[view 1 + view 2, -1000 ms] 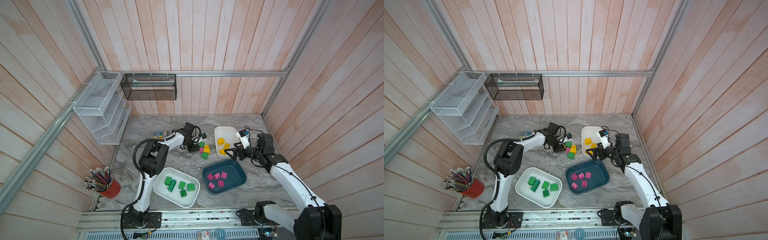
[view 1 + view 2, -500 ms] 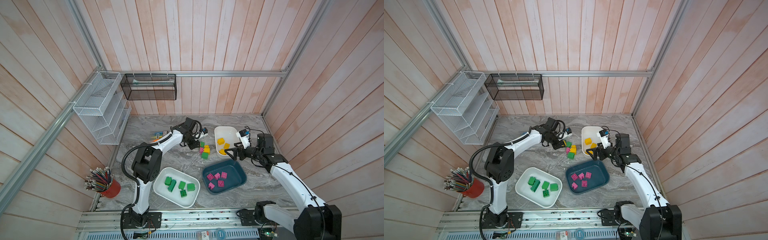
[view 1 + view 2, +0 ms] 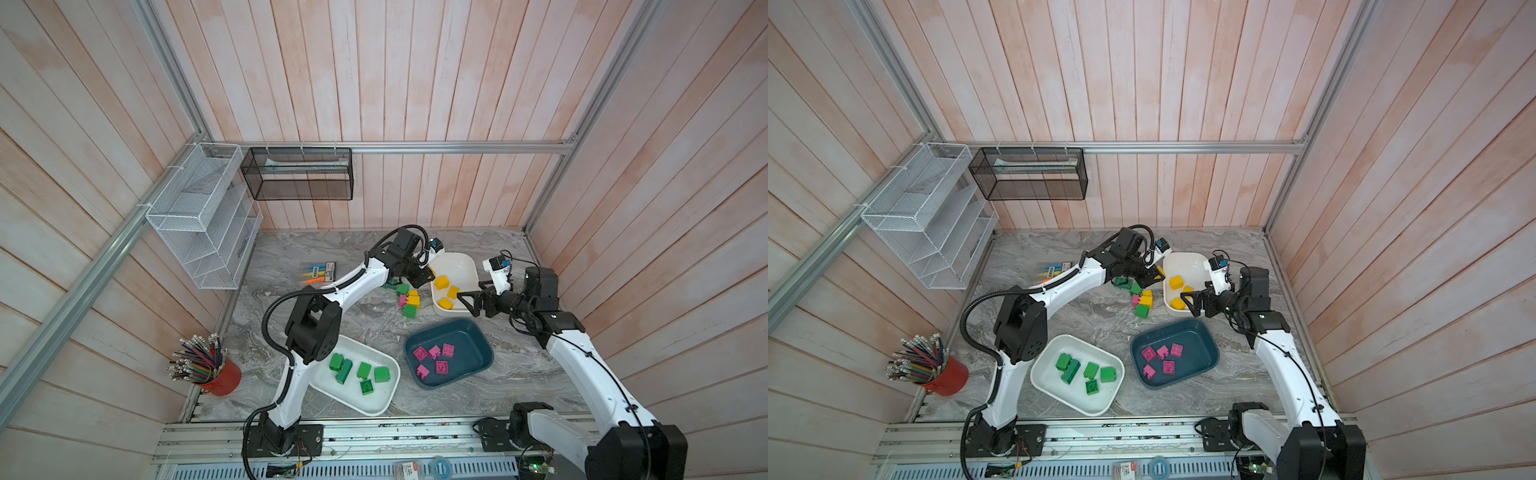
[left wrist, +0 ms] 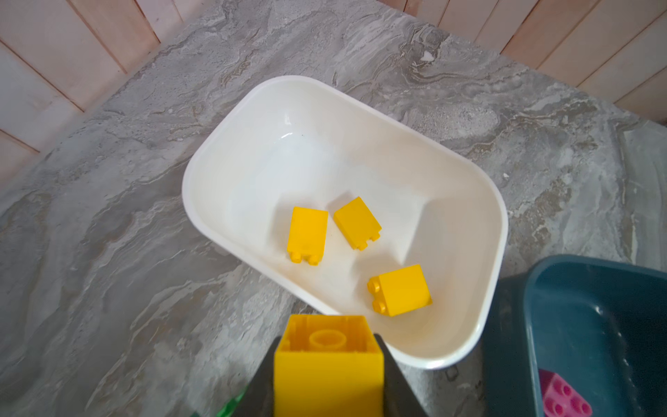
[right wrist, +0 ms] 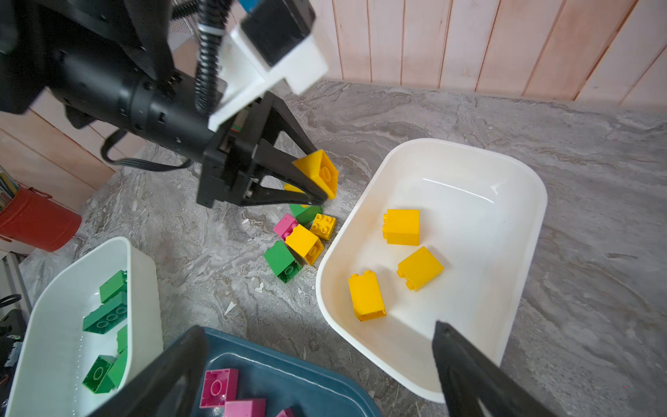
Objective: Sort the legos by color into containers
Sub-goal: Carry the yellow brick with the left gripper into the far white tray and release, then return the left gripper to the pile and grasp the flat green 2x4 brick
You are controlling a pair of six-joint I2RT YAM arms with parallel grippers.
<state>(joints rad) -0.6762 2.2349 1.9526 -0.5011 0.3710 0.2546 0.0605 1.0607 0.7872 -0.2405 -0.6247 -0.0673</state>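
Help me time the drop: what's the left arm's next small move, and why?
Probably ease the left gripper forward over the white tub: its jaws hold a yellow brick beside the rim, and three yellow bricks lie inside.

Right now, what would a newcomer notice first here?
The left gripper pinches a yellow brick beside the far white tub, which holds three more yellow bricks. Closer in, green bricks sit in a second white tub and pink bricks in the teal tub.
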